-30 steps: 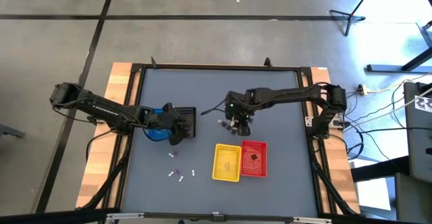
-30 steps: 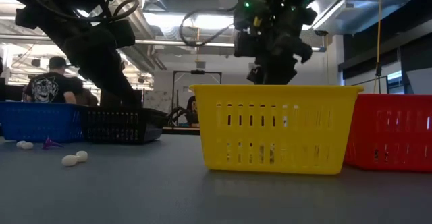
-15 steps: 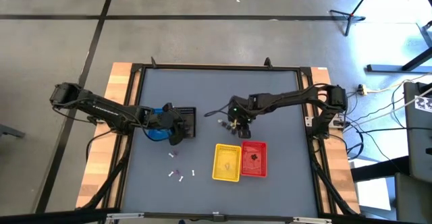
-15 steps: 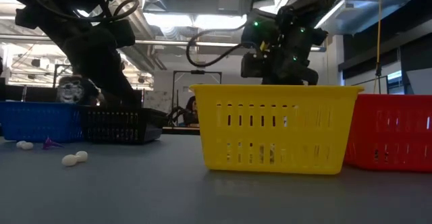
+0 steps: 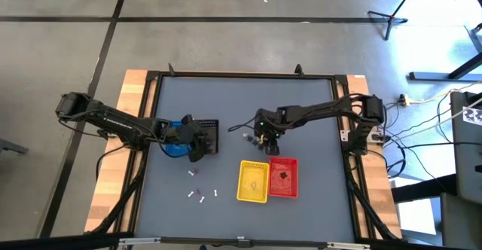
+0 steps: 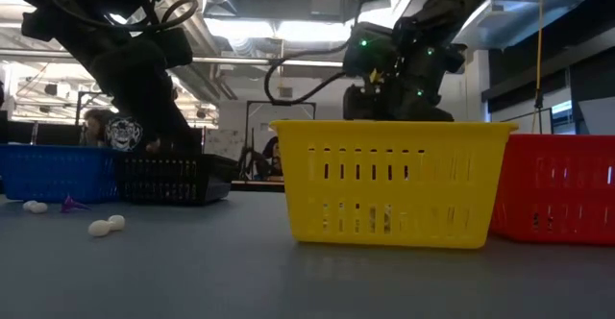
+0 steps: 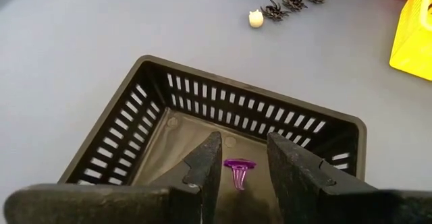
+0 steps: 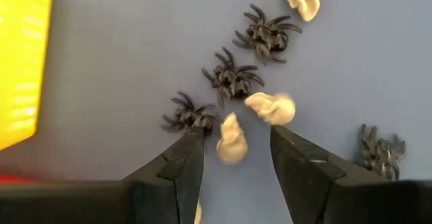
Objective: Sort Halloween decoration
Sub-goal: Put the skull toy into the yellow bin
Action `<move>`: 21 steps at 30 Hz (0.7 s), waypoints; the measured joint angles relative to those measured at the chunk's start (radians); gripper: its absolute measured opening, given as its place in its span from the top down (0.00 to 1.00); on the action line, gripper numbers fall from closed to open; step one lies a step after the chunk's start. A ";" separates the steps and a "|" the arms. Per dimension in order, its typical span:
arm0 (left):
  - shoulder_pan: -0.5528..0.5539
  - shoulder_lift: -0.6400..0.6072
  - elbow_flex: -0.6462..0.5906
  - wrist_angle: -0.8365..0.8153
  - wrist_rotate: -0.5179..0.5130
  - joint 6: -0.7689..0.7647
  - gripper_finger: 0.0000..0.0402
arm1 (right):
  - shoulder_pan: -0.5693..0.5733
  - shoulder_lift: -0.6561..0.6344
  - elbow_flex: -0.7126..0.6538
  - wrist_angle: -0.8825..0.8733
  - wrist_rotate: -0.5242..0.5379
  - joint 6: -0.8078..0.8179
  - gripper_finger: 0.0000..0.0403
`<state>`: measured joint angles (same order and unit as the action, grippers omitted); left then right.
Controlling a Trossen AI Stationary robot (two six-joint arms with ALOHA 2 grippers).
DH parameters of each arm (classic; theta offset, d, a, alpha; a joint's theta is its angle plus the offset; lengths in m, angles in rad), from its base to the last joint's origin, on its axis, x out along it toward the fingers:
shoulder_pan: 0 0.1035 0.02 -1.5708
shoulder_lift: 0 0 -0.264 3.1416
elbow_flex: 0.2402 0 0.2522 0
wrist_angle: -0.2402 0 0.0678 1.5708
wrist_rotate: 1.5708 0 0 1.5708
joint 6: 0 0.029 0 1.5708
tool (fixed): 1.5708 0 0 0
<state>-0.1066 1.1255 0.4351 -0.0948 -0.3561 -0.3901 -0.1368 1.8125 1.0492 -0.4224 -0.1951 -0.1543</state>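
1. Black plastic spiders (image 8: 233, 79) lie packed against tan skull-like trinkets (image 8: 231, 140) just beyond the yellow basket (image 5: 253, 181), and that crowding is the main hazard: the right gripper (image 8: 233, 158) hangs over the cluster with its fingers apart and a tan piece loose between them, one finger almost on a spider's legs. Closing here, it could well catch a spider along with the tan piece, or flick a neighbour away.

2. A mixed grab would likely end with a dark piece in the wrong basket, since the yellow and red baskets stand touching side by side.

3. The left gripper (image 7: 237, 163) hovers above the black mesh basket (image 7: 202, 109), a short way from the yellow basket near the middle of the worktop (image 5: 233, 99); its fingers are apart and empty. Lowering carelessly, it could strike the basket's rim and shove it.

4. The black basket holds one purple trinket (image 7: 237, 170) on its floor.

5. The yellow basket holds at least one small pale piece; the red basket (image 5: 283, 177) beside it holds a dark, spider-like one.

6. The blue basket (image 5: 175, 146) touches the black one; the arm hides its contents.

7. A few white and purple pieces (image 5: 202, 196) lie loose, apart from the yellow basket, towards the left arm.
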 joint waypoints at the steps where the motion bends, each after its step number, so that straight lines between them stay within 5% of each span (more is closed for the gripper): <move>1: 0.000 0.000 0.000 0.000 0.000 0.000 0.72 | 0.000 0.008 0.000 -0.001 0.001 0.000 0.58; 21: 0.000 0.000 0.000 0.005 -0.001 0.000 0.72 | -0.001 0.022 0.000 0.008 0.027 0.000 0.58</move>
<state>-0.1066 1.1255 0.4351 -0.0894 -0.3573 -0.3900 -0.1375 1.8347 1.0496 -0.4141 -0.1684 -0.1546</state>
